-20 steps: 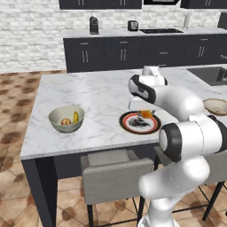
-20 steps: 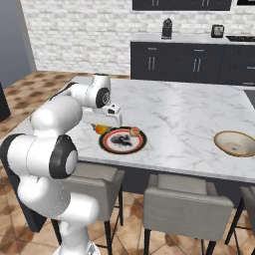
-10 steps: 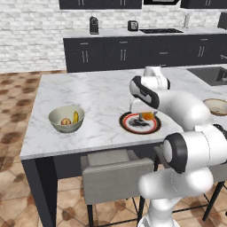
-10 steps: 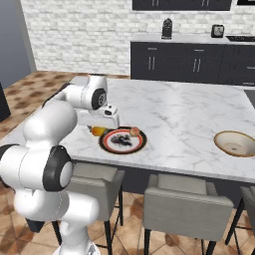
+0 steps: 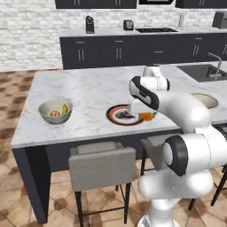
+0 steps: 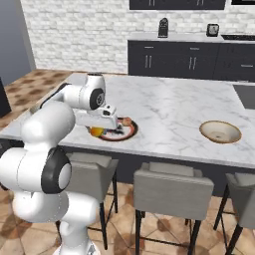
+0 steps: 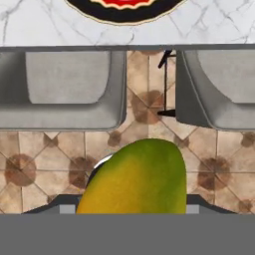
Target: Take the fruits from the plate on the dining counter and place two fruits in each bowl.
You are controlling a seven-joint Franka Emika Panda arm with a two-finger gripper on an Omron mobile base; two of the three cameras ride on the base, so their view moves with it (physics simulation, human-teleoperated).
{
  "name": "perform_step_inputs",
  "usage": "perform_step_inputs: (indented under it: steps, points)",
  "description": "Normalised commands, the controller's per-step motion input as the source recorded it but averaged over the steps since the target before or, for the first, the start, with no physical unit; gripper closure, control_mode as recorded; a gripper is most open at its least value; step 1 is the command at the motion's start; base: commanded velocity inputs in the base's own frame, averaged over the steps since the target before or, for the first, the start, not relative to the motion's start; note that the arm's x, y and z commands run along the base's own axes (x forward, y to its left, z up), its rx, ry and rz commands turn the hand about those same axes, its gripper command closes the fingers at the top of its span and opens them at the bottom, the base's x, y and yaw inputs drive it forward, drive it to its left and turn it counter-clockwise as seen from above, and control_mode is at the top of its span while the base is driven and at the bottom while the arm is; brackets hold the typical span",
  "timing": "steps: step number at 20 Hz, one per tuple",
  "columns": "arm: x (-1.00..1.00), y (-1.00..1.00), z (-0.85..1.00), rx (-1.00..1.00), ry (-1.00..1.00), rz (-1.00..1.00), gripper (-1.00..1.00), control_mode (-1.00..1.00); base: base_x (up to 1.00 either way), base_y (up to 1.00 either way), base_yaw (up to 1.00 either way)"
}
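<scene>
1. The white Franka arm's two-finger gripper (image 6: 102, 130) hangs low over the near edge of the large white grey-veined marble dining counter (image 5: 88, 91), just beside the round flat plate with the black-and-red rim (image 5: 116, 111).
2. The gripper is closed around an orange-and-green round fruit (image 7: 137, 182); in the hand view that fruit sits between the tips. In the left base view the same fruit (image 5: 147, 116) shows at the right-hand edge of the plate, and in the right base view (image 6: 96, 131) at its left-hand edge.
3. Whether the held fruit touches the plate or is lifted off it cannot be told.
4. A tan-pink round fruit (image 6: 127, 121) lies on the far side of the plate (image 6: 124, 134).
5. The deep pale grey-green round bowl (image 5: 55, 112) stands on the counter well apart from the plate, toward the left end. A yellow banana (image 5: 64, 108) and a small reddish round fruit (image 5: 54, 113) lie in it.
6. The shallow wide tan-rimmed bowl (image 6: 220, 132) with a whitish inside stands well apart on the other side of the plate.
7. Grey upholstered stools (image 6: 172, 188) stand tucked under the counter's near edge.
</scene>
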Motion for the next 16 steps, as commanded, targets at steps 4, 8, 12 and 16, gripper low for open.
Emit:
perform_step_inputs:
  steps: [4,8,12,16]
  points:
    - [0.0,0.0,0.0,0.0,0.0,0.0,1.0,1.0,0.04,-0.98,-0.05]
    - [0.0,0.0,0.0,0.0,0.0,0.0,1.0,1.0,0.24,-0.99,-0.02]
    - [0.0,0.0,0.0,0.0,0.0,0.0,1.0,1.0,0.29,-0.9,0.0]
    - [0.0,0.0,0.0,0.0,0.0,0.0,1.0,1.0,0.31,-0.71,0.0]
